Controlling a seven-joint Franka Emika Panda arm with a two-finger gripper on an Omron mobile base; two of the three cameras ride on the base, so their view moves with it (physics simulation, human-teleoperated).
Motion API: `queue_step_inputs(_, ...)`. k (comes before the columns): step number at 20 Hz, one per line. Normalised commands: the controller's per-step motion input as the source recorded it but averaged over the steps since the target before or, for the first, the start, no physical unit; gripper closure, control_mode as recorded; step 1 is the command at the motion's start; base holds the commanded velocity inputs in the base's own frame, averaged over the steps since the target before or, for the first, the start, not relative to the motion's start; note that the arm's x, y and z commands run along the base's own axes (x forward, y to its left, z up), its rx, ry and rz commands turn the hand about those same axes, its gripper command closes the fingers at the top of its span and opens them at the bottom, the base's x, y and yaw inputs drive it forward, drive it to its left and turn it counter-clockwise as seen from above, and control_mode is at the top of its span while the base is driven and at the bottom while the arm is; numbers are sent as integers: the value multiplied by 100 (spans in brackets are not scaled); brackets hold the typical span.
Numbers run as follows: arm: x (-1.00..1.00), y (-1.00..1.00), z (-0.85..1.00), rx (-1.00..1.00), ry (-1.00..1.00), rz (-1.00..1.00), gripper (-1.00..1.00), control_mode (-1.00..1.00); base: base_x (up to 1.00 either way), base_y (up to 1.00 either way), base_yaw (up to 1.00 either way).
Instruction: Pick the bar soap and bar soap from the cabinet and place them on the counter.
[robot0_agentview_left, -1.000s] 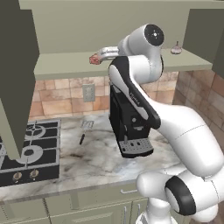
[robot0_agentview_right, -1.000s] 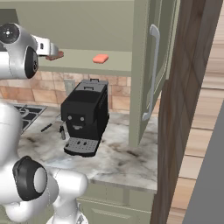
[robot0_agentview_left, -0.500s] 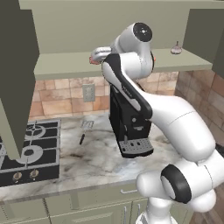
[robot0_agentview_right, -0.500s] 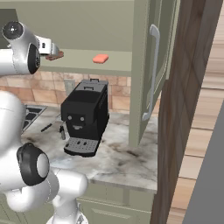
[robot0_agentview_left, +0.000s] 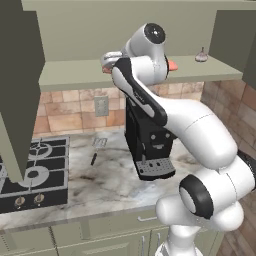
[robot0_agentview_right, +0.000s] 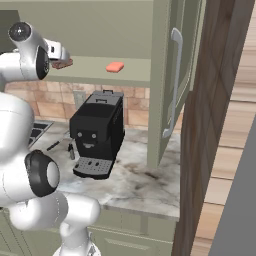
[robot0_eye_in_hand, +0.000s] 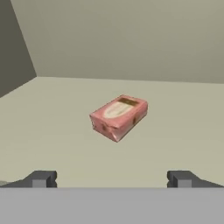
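Cabinet (robot0_agentview_right: 170, 60) open, shelf holding both soaps; table (robot0_agentview_left: 100, 185) below carries black coffee machine (robot0_agentview_right: 97, 132). Our arm (robot0_agentview_left: 165, 107) raised to shelf level. We see boxy soap (robot0_eye_in_hand: 119, 116) lying flat on shelf, ahead of our fingers (robot0_eye_in_hand: 41, 178) and centred between them, apart from both, one corner turned toward us. Fingers spread wide, released, grasping nothing. Red soap (robot0_agentview_right: 115, 67) lies further right on same shelf, well apart from boxy one.
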Motion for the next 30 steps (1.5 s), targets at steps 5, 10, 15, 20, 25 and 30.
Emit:
queue_step_inputs(5, 29, 5, -2, 0, 3, 0, -100, -100, 0, 0, 0)
queue_step_inputs(10, 26, 1, -11, 0, 4, 0, -100, -100, 0, 0, 0)
queue_step_inputs(15, 25, 1, -12, 0, 3, 0, -100, -100, 0, 0, 0)
queue_step_inputs(20, 30, 7, -3, 0, 2, 0, -100, -100, 0, 0, 0)
queue_step_inputs(25, 33, 13, 0, 0, 1, 0, -100, -100, 0, 0, 0)
queue_step_inputs(30, 31, 15, -4, -1, 4, 0, -100, -100, 0, 0, 0)
